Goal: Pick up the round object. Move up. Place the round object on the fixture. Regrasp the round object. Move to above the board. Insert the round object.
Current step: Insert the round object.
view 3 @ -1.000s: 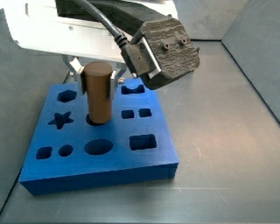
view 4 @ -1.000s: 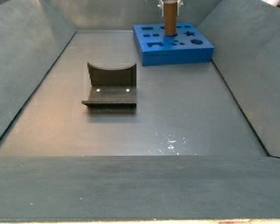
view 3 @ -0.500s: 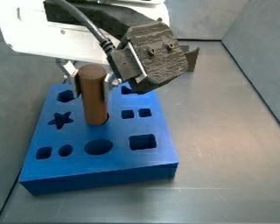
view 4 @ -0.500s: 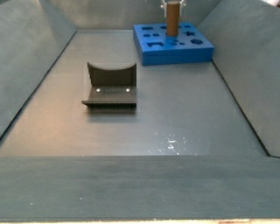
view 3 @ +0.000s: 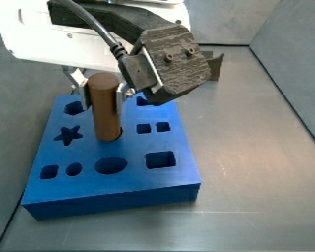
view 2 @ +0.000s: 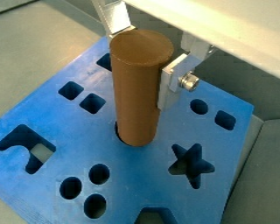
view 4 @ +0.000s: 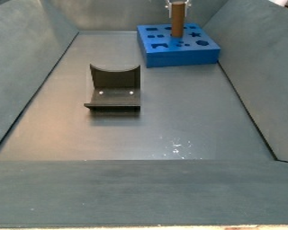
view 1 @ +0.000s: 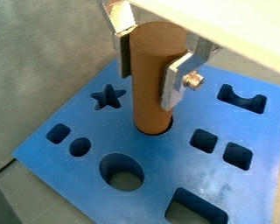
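Observation:
The round object [view 1: 152,79], a brown cylinder peg, stands upright with its lower end at the mouth of a round hole of the blue board [view 1: 166,157]. My gripper [view 1: 150,66] is shut on the peg's upper part, with a silver finger [view 1: 171,83] pressed on each side. Both wrist views show this; the peg [view 2: 136,87] rises from the board [view 2: 73,140] between the star and the other cut-outs. In a side view the peg [view 3: 105,103] stands near the middle of the board [view 3: 88,148] under the gripper [view 3: 105,79]. The dark fixture [view 4: 112,88] sits apart on the floor.
Grey walls enclose the bin floor. The board [view 4: 183,54] lies at the far end against the walls, with the peg [view 4: 175,16] on it. A larger round hole [view 1: 123,171] is open next to the peg.
The gripper and peg have shifted slightly sideways and a little lower over the board since a second ago. Over the last half second almost nothing moved.

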